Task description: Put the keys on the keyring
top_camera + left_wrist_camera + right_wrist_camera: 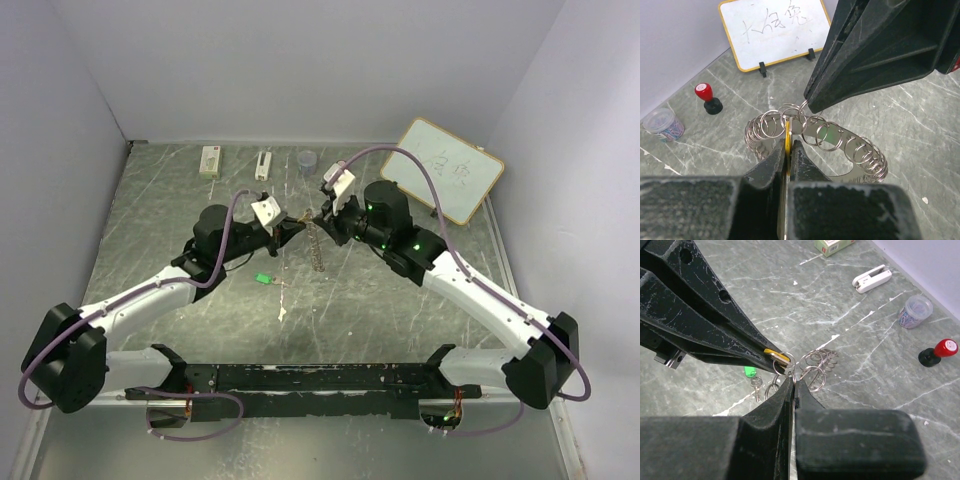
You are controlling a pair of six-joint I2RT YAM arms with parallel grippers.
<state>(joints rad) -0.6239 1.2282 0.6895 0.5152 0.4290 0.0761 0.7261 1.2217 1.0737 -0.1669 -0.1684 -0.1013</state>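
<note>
The keyring, a flat silver band hung with many small wire loops, is lifted over the table centre. My right gripper is shut on one of its loops. My left gripper is shut on the yellow-headed key, its head edge-on between the pads and right against the loops. In the right wrist view that yellow key sits at the left fingers' tip, touching a loop. The green-headed key lies loose on the table, below the left gripper.
A whiteboard leans at the back right. A red-capped black knob, a small cup of clips, a white stapler and a box stand along the back. White walls close three sides.
</note>
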